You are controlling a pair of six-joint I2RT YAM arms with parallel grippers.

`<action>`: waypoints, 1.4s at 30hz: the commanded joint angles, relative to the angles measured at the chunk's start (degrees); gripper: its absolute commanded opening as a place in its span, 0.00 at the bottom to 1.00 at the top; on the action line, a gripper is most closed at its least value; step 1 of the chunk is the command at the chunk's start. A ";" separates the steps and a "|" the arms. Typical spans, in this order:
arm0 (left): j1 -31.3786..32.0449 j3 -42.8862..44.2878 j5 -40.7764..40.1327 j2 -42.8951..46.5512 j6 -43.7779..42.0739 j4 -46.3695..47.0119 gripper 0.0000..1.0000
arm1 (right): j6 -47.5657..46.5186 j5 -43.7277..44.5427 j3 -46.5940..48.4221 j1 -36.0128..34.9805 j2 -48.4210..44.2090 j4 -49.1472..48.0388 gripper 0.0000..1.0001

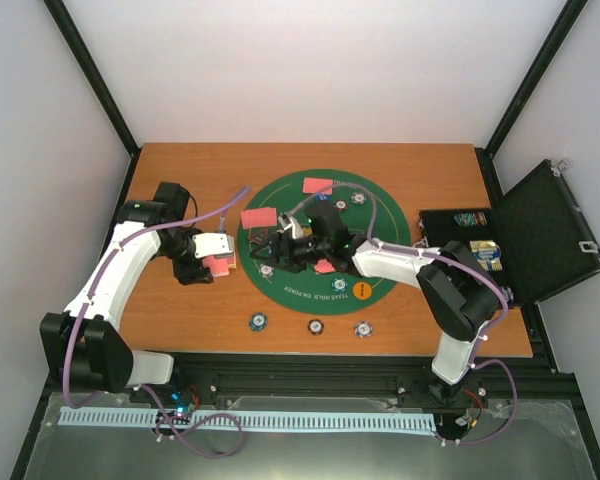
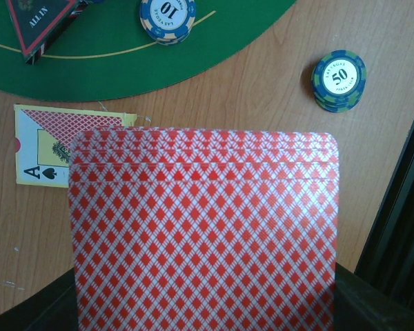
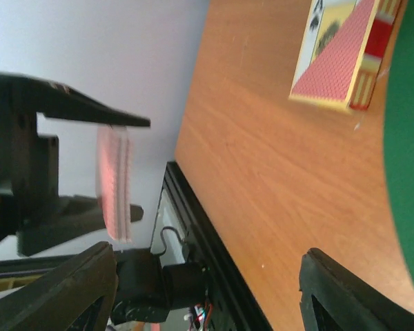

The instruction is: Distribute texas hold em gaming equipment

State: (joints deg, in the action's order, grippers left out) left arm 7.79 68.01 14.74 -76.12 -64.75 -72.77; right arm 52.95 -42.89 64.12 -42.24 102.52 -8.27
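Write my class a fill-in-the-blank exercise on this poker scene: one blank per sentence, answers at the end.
1. The left gripper is shut on a deck of ___-backed cards.
2. In the left wrist view, the chip lying off the mat shows the number ___.
3. The marker on the mat reads ___.
4. The right gripper has its jaws ___.
Answers: red; 50; ALL IN; open.

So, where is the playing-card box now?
The playing-card box lies flat on the wooden table on the left arm's side, just off the edge of the green mat. In the left wrist view, the held deck of red-backed cards hides part of it.
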 commanded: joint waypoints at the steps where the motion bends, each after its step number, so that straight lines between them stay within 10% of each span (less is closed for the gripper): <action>1: 0.12 2.44 0.69 0.35 -0.14 -0.08 0.12 | 8.20 -0.06 -4.84 -2.85 -1.08 -15.24 0.73; 42: 0.14 2.22 -0.34 0.79 -0.82 -0.82 0.12 | 21.02 -4.74 12.73 -11.94 21.87 -29.45 0.68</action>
State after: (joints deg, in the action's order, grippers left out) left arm 7.79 68.07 14.11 -76.12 -64.77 -73.12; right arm 72.97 -46.13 75.72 -53.78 122.98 -35.88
